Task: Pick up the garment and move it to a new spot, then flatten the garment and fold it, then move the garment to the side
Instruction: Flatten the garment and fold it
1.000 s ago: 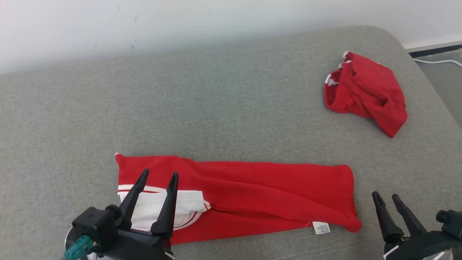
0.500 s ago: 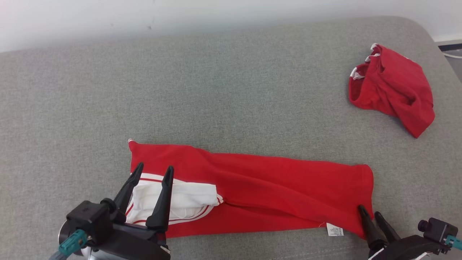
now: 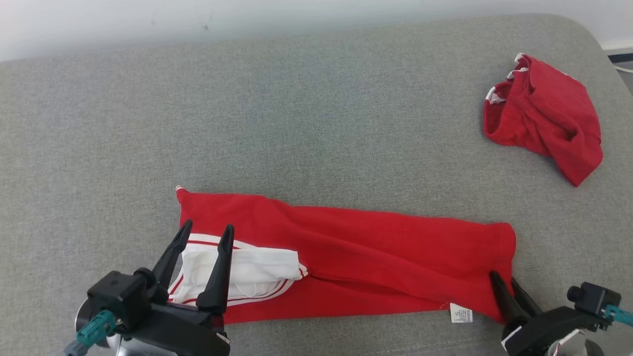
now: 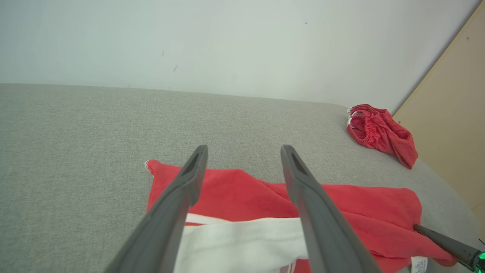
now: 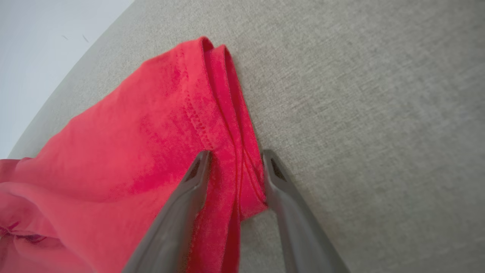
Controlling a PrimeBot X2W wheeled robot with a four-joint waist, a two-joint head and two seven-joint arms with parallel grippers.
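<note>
The garment (image 3: 376, 257) is a long red strip with a white, red-striped part (image 3: 247, 274) at its left end. It lies flat on the grey cushion (image 3: 296, 123). My left gripper (image 3: 208, 226) hovers open above the white part; in the left wrist view the left gripper (image 4: 244, 148) has the garment (image 4: 246, 189) below its fingers. My right gripper (image 3: 502, 277) is at the garment's near right corner. In the right wrist view the right gripper (image 5: 235, 152) is open, and its fingers straddle the folded hem of the garment (image 5: 151, 132).
A second red garment (image 3: 544, 118), crumpled, lies at the cushion's far right corner and also appears as a red heap (image 4: 379, 132) in the left wrist view. A white label (image 3: 461, 313) sticks out at the near hem. A pale wall runs behind, and a beige panel (image 4: 451, 113) stands at the right.
The head camera has shifted. My right gripper has moved left and down from bare cushion onto the garment's right hem corner, its fingers narrower. My left gripper stays over the white part.
</note>
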